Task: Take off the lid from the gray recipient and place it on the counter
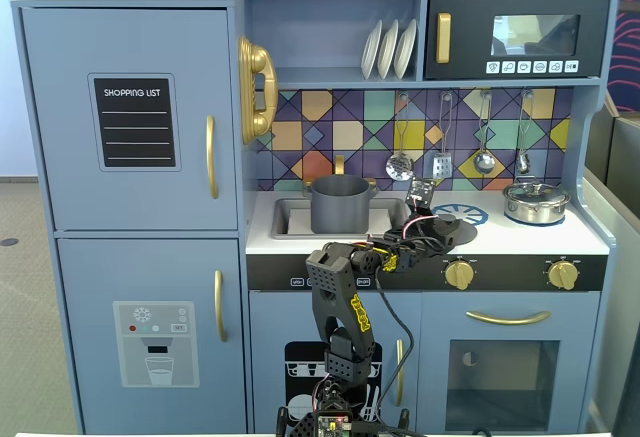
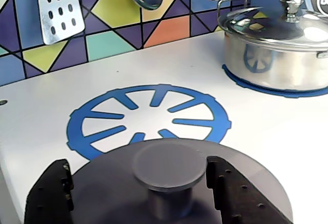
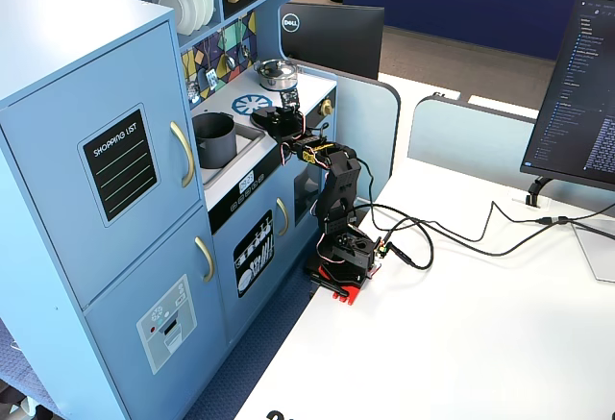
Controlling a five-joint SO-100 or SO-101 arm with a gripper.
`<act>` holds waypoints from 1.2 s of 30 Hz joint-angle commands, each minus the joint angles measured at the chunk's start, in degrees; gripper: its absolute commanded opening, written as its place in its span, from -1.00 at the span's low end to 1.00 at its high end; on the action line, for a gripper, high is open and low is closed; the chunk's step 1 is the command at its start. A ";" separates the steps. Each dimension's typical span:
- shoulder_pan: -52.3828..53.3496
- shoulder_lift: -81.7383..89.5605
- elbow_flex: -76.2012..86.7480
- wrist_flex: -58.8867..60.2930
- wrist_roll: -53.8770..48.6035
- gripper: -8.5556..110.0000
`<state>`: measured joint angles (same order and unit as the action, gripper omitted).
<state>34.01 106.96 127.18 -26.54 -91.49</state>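
Nearest in the wrist view, the tool point(image 2: 166, 183) is seen open around the knob of the dark-gray lid point(image 2: 246, 183), one black finger point(image 2: 51, 196) at each side of the knob, the disc lying on the desk beneath them. The lid is already off its pot and has been set down at the front edge of the desk point(image 2: 287, 147), just short of the blue printed burner point(image 2: 148, 119).

In a fixed view the lid point(image 1: 447, 225) is found right of the sink, and the gray recipient point(image 1: 340, 204) is left open and lidless inside that recess, towards the desk's left end. So the lifting step is judged done and the placing step as well.

What is called for next: the arm is to be drawn back and up, clear of the knob.

Farther off, the shiny silver pot point(image 2: 277, 49) is kept well apart near the far right corner, its own lid on, and the slotted spatula point(image 2: 57, 9) hangs at the back wall.
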 commanded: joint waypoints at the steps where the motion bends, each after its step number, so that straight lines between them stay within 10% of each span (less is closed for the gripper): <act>1: 1.05 1.23 -0.44 -1.76 -0.53 -0.38; 28: 1.32 9.76 -0.79 -1.67 0.18 -0.46; 36: -2.64 33.40 1.85 20.57 2.37 -0.52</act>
<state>33.22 126.83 129.11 -16.35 -90.09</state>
